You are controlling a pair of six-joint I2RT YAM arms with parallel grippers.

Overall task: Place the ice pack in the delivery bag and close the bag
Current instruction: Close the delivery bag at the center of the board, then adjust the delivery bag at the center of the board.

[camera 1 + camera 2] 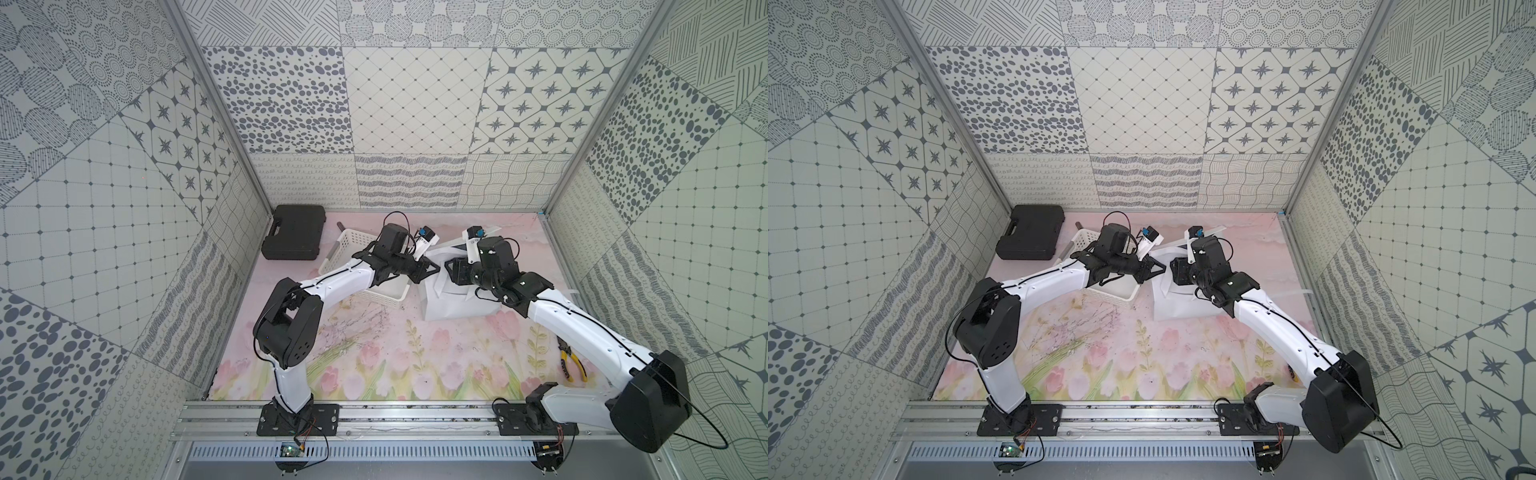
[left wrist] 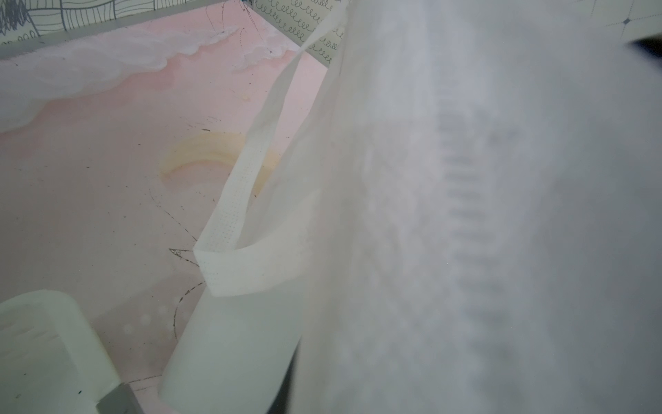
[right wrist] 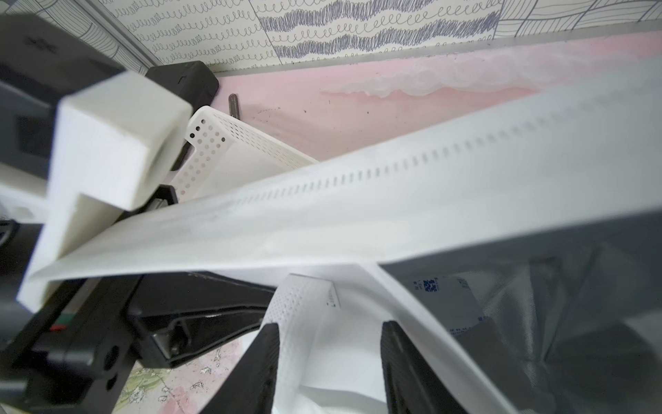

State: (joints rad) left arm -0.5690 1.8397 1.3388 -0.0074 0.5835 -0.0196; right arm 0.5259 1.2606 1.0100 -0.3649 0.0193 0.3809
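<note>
Well, the ice pack [image 3: 447, 304] lay inside the delivery bag [image 3: 394, 200], on its shiny lining [image 3: 580, 322]. The right tool [image 3: 327, 326] stood open, with a strap [image 3: 297, 312] between its fingers [image 3: 258, 358]. The left tool [image 1: 430, 269] was nearly shut. It seemed best to pull out slowly, without tipping the bag. The pack's blue print was too small to read.

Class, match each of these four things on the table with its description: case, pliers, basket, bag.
Things:
1. case
2. pliers
3. basket
4. bag

Descriptions:
a. white, perforated walls, under the left arm
b. black, in the far left corner
c. white, with strap handles, under the right arm
d. yellow handles, by the table's right edge

Pairs: 1-b, 2-d, 3-a, 4-c
</note>
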